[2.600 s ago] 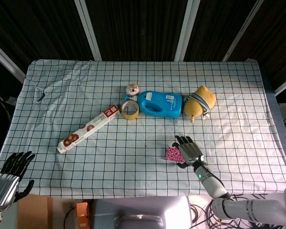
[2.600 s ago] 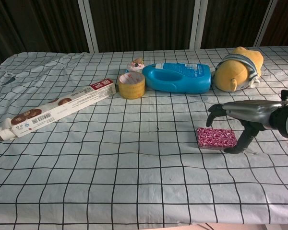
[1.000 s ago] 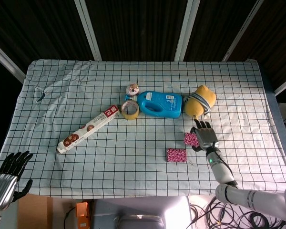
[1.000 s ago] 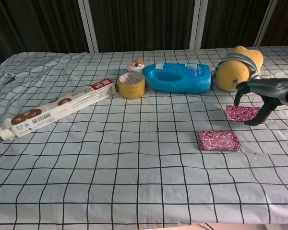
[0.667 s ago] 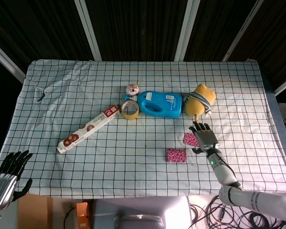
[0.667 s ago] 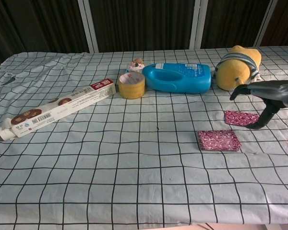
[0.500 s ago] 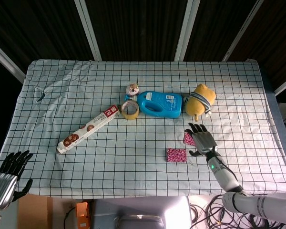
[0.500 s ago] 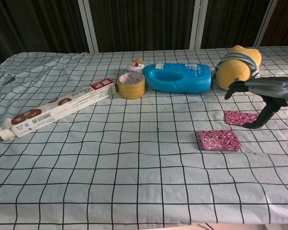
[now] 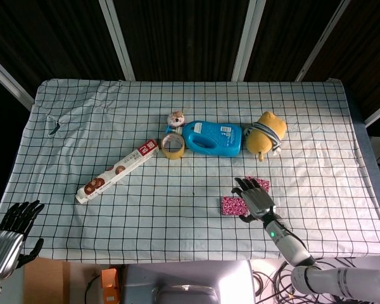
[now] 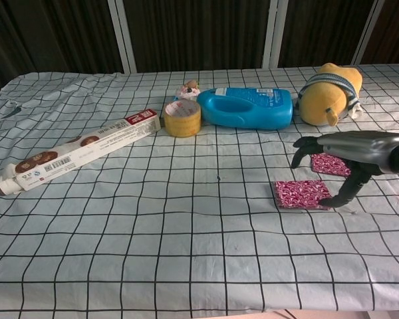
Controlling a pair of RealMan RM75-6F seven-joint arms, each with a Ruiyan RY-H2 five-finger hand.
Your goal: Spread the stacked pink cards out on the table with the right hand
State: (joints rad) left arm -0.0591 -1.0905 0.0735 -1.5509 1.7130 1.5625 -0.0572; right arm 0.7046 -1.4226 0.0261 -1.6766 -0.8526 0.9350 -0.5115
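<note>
A stack of pink patterned cards (image 9: 230,204) (image 10: 300,193) lies on the checked cloth right of centre. One single pink card (image 9: 263,183) (image 10: 330,164) lies flat just beyond it to the right, partly hidden by my hand in the head view. My right hand (image 9: 254,197) (image 10: 356,150) hovers over the stack's right side with its fingers apart and holds nothing. Its thumb tip comes down by the stack's near right corner; contact is unclear. My left hand (image 9: 11,232) hangs off the table's near left corner, fingers spread and empty.
Along the back stand a yellow plush toy (image 9: 266,135) (image 10: 330,94), a blue detergent bottle (image 9: 211,139) (image 10: 247,107), a tape roll (image 9: 172,146) (image 10: 182,118) and a small figurine. A long biscuit box (image 9: 117,171) (image 10: 76,157) lies to the left.
My right hand carried one card from the stack to a spot further back and right and let it go. It has since moved back left and nearer, over the stack. The left hand stayed put.
</note>
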